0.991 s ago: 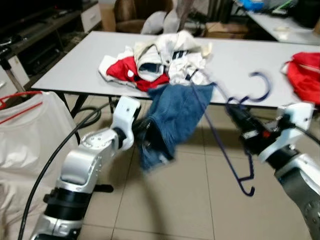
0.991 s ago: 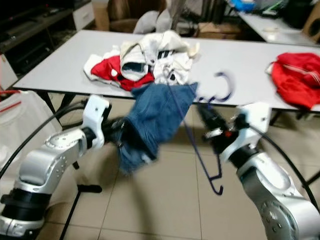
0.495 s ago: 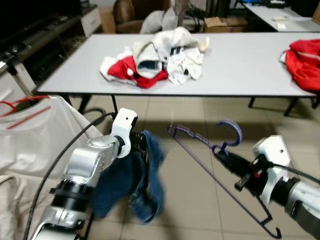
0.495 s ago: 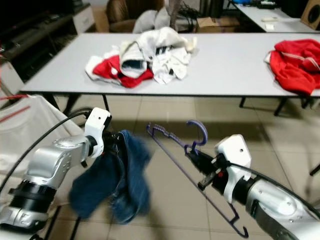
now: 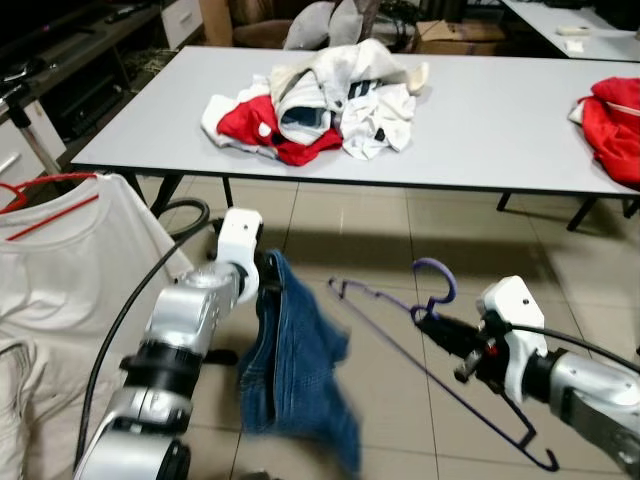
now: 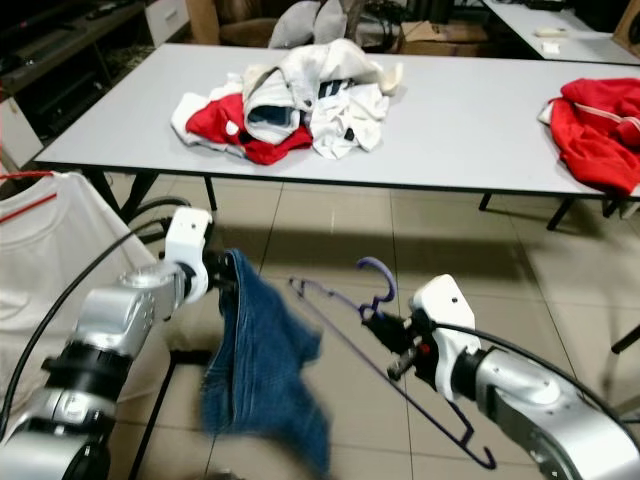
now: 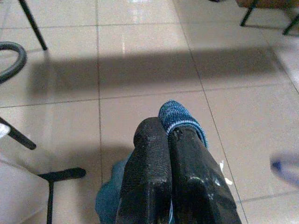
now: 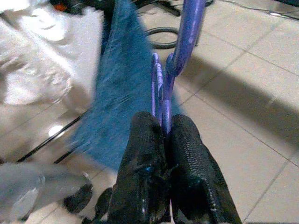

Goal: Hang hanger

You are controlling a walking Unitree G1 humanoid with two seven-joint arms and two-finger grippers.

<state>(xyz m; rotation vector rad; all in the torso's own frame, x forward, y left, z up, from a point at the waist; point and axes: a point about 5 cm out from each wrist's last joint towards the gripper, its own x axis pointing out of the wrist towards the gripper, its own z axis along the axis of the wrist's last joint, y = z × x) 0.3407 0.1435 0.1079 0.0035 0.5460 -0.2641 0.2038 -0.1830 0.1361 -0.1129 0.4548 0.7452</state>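
A purple wire hanger [image 5: 437,340] hangs over the tiled floor, tilted, hook up. My right gripper [image 5: 432,325] is shut on its neck just below the hook, as the right wrist view shows with the hanger [image 8: 180,51] pinched between the fingers [image 8: 140,177]. A blue denim garment [image 5: 293,370] dangles from my left gripper [image 5: 268,283], which is shut on its top edge; in the left wrist view a fold of blue denim [image 7: 180,119] sticks out between the fingers [image 7: 149,177]. The garment hangs to the left of the hanger, apart from it.
A long grey table [image 5: 480,130] stands ahead with a pile of red and white clothes [image 5: 320,100] and a red garment [image 5: 612,125] at its right end. A white shirt on a red hanger [image 5: 60,260] hangs at my left. Black cable [image 5: 185,215] runs beside my left arm.
The denim garment has swung down and right under my left gripper, hanging longer now. My right gripper with the hanger sits slightly lower. The camera has shifted a little.
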